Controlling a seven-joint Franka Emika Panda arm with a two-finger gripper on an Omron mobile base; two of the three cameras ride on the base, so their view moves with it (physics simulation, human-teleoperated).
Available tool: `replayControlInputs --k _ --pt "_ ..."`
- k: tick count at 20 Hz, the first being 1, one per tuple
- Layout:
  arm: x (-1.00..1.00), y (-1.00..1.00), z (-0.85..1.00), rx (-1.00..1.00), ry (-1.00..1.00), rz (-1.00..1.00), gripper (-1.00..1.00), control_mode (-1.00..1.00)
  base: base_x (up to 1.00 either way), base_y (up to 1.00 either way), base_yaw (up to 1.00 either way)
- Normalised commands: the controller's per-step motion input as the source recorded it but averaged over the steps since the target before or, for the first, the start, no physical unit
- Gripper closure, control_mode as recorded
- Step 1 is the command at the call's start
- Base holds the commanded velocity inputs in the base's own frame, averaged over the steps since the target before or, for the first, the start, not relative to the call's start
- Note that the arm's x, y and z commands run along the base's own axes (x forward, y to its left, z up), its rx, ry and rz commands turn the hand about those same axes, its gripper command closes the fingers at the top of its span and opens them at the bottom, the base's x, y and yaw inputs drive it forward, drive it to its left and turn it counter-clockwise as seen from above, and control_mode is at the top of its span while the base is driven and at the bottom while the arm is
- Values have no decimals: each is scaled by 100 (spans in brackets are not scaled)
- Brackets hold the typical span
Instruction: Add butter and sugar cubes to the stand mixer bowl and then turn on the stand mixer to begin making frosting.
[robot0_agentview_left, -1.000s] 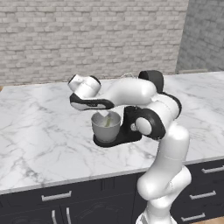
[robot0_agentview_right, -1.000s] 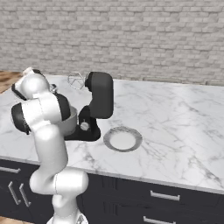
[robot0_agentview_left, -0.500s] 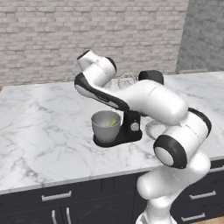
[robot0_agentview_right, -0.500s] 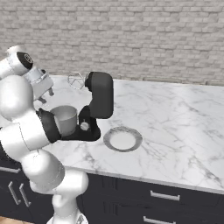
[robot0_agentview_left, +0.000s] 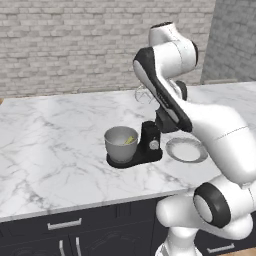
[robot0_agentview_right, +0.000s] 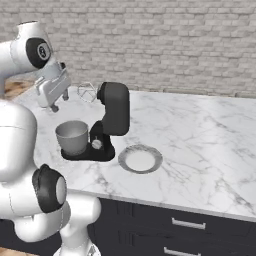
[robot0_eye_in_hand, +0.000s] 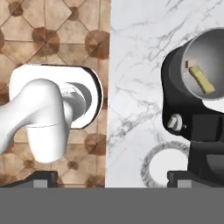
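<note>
Now the pincer (robot0_agentview_right: 56, 106) hangs in the air, up and to about ten o'clock from the stand mixer bowl (robot0_agentview_right: 73, 137) in the right base view. Its two fingers are spread wide and there is nothing between them. In the hand view the dark finger tips (robot0_eye_in_hand: 43, 178) sit far apart at the bottom, one at about seven o'clock and one at about five o'clock.

Under the pincer sits the stand mixer (robot0_agentview_right: 108, 121) — black, with its round head tipped up and back. The wire whisk (robot0_agentview_right: 86, 92) sticks out from the head, up above the bowl. A small silver knob (robot0_eye_in_hand: 175, 121) shows on the mixer's side.

The round grey bowl sits on the flat black base of the mixer. The butter (robot0_eye_in_hand: 201, 79) lies inside the bowl, a pale yellow stick, tilted, near the wall. In the hand view a tiny tan sugar cube (robot0_eye_in_hand: 190, 64) rests just beside the butter's top end, at about eleven o'clock from it. I cannot tell where the pale sugar cube is.

A flat round grey plate (robot0_agentview_right: 140, 159) lies on the marble counter (robot0_agentview_right: 200, 140) just beside the mixer, at about four o'clock from it in the right base view.

Behind the counter is a grey brick wall (robot0_agentview_left: 75, 45). Off the counter's edge, the hand view shows a brown tiled floor (robot0_eye_in_hand: 52, 26).
</note>
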Motion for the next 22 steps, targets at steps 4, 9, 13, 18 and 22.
replayControlInputs --k 4,9,13,18,22 --pt "-20 -100 60 25 0 0 -100 -100 0 0 0" --pt "10 -100 14 31 0 0 -100 -100 0 0 0" --pt "31 -100 -19 32 -6 2 -100 -100 0 0 0" --pt "16 -67 -59 28 -24 3 -100 -100 0 0 0" --pt "22 -29 -81 16 -24 0 -100 -100 0 0 0"
